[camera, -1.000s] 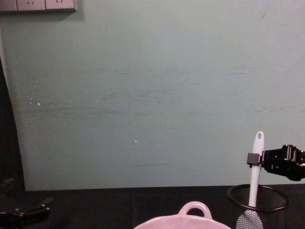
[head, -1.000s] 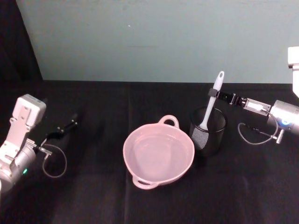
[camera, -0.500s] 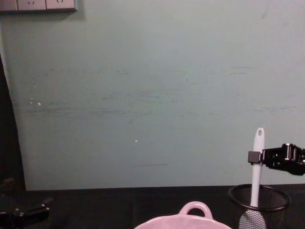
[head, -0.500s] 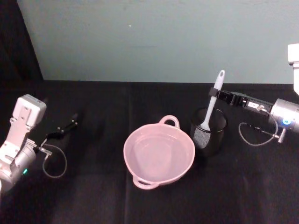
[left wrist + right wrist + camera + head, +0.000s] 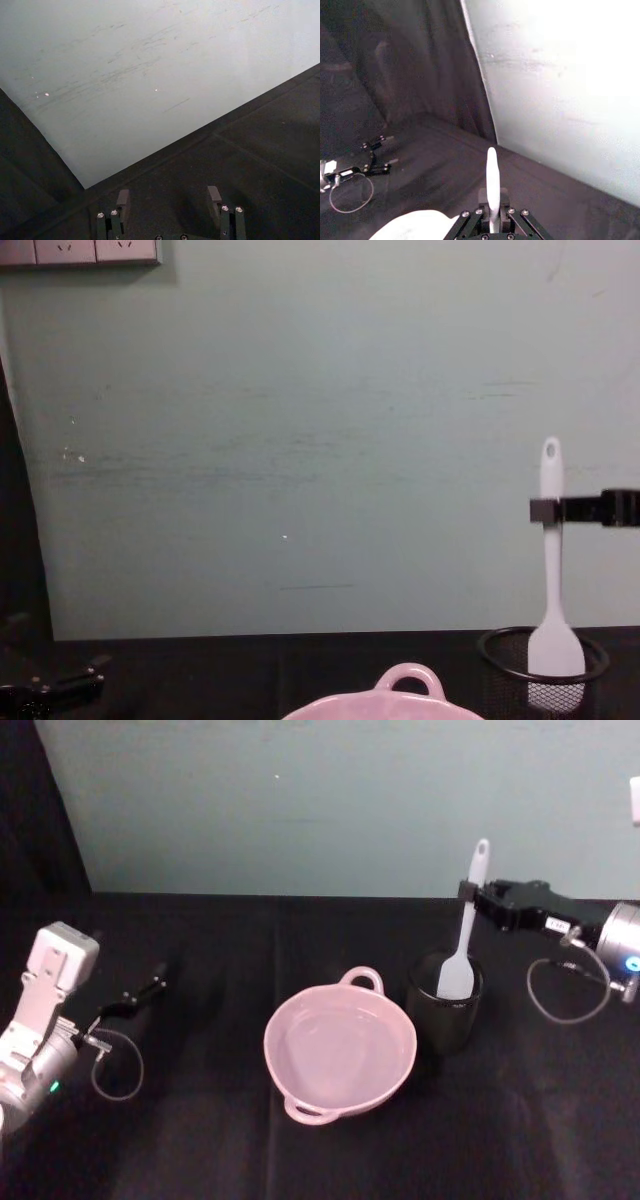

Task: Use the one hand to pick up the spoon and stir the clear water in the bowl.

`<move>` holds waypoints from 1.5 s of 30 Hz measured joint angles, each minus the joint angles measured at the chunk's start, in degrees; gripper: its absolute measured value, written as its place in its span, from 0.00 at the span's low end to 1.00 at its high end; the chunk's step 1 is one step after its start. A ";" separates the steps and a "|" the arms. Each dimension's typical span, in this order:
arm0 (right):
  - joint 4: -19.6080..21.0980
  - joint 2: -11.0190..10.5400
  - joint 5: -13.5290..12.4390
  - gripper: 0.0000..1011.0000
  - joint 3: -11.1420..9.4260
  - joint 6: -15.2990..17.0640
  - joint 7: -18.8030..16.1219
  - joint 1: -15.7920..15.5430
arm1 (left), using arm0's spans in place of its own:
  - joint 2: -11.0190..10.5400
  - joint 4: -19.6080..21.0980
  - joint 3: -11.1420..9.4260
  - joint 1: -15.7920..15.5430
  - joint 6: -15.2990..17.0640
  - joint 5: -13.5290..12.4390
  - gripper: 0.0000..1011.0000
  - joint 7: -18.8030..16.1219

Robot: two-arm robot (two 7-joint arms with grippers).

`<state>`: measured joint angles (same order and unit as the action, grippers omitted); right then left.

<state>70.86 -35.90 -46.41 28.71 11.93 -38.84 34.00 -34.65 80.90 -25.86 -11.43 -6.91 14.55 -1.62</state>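
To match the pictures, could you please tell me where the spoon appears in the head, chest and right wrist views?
Head view: spoon upright, right side, head at the mesh cup.
Chest view: spoon near right edge.
Right wrist view: spoon rising from right gripper.
Shared landmark: right gripper clamping the handle.

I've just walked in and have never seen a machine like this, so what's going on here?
The robot's right end effector is clamped on the handle of a white spoon. It holds the spoon upright, with the head partly inside a black mesh cup. The pink bowl sits beside the cup and the spoon is not in it, so no stirring has begun. The left end effector sits open, low on the left, holding nothing.
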 joint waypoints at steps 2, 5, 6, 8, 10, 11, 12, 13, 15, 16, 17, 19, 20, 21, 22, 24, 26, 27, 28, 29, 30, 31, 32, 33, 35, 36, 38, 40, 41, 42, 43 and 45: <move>2.48 -0.91 0.36 0.12 -0.30 0.06 0.64 -0.36 | 0.00 0.00 0.00 0.00 0.00 0.00 0.99 0.00; 5.65 -2.02 0.56 0.12 -0.79 0.41 1.43 -0.72 | 0.00 0.00 0.00 0.00 0.00 0.00 0.99 0.00; 6.49 -2.27 0.61 0.12 -0.90 0.50 1.57 -0.79 | 0.00 0.00 0.00 0.00 0.00 0.00 0.99 0.00; 8.84 -3.01 0.79 0.12 -1.19 0.74 2.04 -0.90 | 0.00 0.00 0.00 0.00 0.00 0.00 0.99 0.00; 10.96 -3.62 0.83 0.12 -1.43 0.91 2.30 -0.89 | 0.00 0.00 0.00 0.00 0.00 0.00 0.99 0.00; 11.64 -3.75 0.83 0.12 -1.47 0.96 2.33 -0.84 | 0.00 0.00 0.00 0.00 0.00 0.00 0.99 0.00; 12.26 -3.88 0.84 0.12 -1.50 1.01 2.36 -0.75 | 0.00 0.00 0.00 0.00 0.00 0.00 0.99 0.00; 12.70 -3.94 0.84 0.12 -1.50 1.05 2.36 -0.67 | 0.00 0.00 0.00 0.00 0.00 0.00 0.99 0.00; 14.17 -3.99 0.88 0.12 -1.42 1.09 2.33 -0.17 | 0.00 0.00 0.00 0.00 0.00 0.00 0.99 0.00; 14.56 -3.94 0.90 0.12 -1.28 1.09 2.32 0.03 | 0.00 0.00 0.00 0.00 0.00 0.00 0.99 0.00; 15.21 -3.70 0.96 0.12 -0.93 1.09 2.16 0.46 | 0.00 0.00 0.00 0.00 0.00 0.00 0.99 0.00; 15.64 -3.34 1.05 0.12 -0.37 1.08 1.76 0.98 | 0.00 0.00 0.00 0.00 0.00 0.00 0.99 0.00; 15.93 -2.85 1.23 0.12 0.29 1.04 1.28 1.53 | 0.00 0.00 0.00 0.00 0.00 0.00 0.99 0.00; 16.01 -2.55 1.30 0.12 0.65 0.98 1.00 1.82 | 0.00 0.00 0.00 0.00 0.00 0.00 0.99 0.00; 16.07 -1.94 1.43 0.12 1.43 0.82 0.42 2.34 | 0.00 0.00 0.00 0.00 0.00 0.00 0.99 0.00; 15.98 -1.15 1.57 0.12 2.38 0.61 -0.23 2.83 | 0.00 0.00 0.00 0.00 0.00 0.00 0.99 0.00; 15.65 -0.26 1.70 0.12 3.24 0.20 -0.89 3.26 | 0.00 0.00 0.00 0.00 0.00 0.00 0.99 0.00; 15.07 0.65 1.80 0.12 4.09 -0.42 -1.44 3.56 | 0.00 0.00 0.00 0.00 0.00 0.00 0.99 0.00; 14.71 1.14 1.83 0.12 4.51 -0.79 -1.76 3.65 | 0.00 0.00 0.00 0.00 0.00 0.00 0.99 0.00; 14.31 1.58 1.85 0.12 4.89 -1.18 -2.06 3.70 | 0.00 0.00 0.00 0.00 0.00 0.00 0.99 0.00; 13.53 2.48 1.87 0.12 5.58 -2.10 -2.72 3.70 | 0.00 0.00 0.00 0.00 0.00 0.00 0.99 0.00; 13.14 2.89 1.88 0.12 5.87 -2.60 -3.05 3.66 | 0.00 0.00 0.00 0.00 0.00 0.00 0.99 0.00; 12.74 3.26 1.88 0.12 6.16 -3.11 -3.32 3.56 | 0.00 0.00 0.00 0.00 0.00 0.00 0.99 0.00; 11.98 3.90 1.92 0.12 6.67 -4.26 -3.98 3.26 | 0.00 0.00 0.00 0.00 0.00 0.00 0.99 0.00; 11.30 4.43 1.97 0.12 7.07 -5.29 -4.58 2.98 | 0.00 0.00 0.00 0.00 0.00 0.00 0.99 0.00; 10.54 4.96 2.19 0.12 7.49 -6.29 -5.25 2.68 | 0.00 0.00 0.00 0.00 0.00 0.00 0.99 0.00; 9.70 5.44 2.65 0.12 7.95 -7.44 -5.76 2.40 | 0.00 0.00 0.00 0.00 0.00 0.00 0.99 0.00; 8.62 6.14 3.29 0.12 8.40 -8.94 -6.07 1.99 | 0.00 0.00 0.00 0.00 0.00 0.00 0.99 0.00; 8.05 6.46 3.53 0.12 8.49 -9.52 -6.19 1.77 | 0.00 0.00 0.00 0.00 0.00 0.00 0.99 0.00; 7.71 6.64 3.69 0.12 8.54 -9.96 -6.23 1.64 | 0.00 0.00 0.00 0.00 0.00 0.00 0.99 0.00; 7.04 7.07 4.13 0.12 8.64 -10.92 -6.30 1.28 | 0.00 0.00 0.00 0.00 0.00 0.00 0.99 0.00; 6.40 7.42 4.57 0.12 8.70 -11.76 -6.45 0.96 | 0.00 0.00 0.00 0.00 0.00 0.00 0.99 0.00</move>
<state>77.26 -28.48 -41.84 37.41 0.17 -45.29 34.95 -34.65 80.90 -25.86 -11.43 -6.90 14.54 -1.62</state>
